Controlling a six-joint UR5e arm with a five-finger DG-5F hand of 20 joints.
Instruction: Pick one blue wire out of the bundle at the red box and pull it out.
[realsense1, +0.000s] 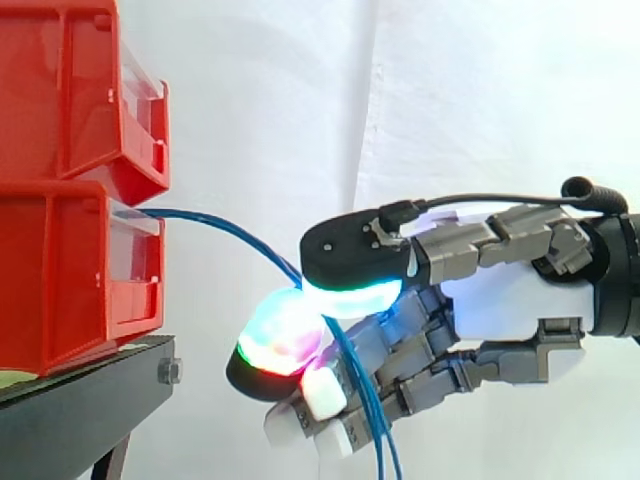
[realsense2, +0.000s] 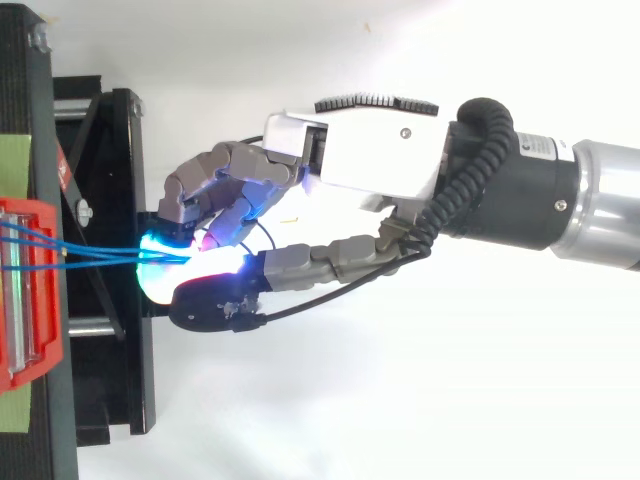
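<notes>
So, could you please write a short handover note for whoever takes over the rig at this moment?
Hand: half open around the blue wire, which is between its glowing pads, a little way out from the bins.
Wire: it runs from the front of the lower red bin in a slack curve to the pads, with loose tails hanging below the hand.
Done: the hand is around the wires.
Left: close on one wire and pull it clear of the bin. In the top view several blue strands seem to meet at the pads, so check that just one is held before pulling.
</notes>
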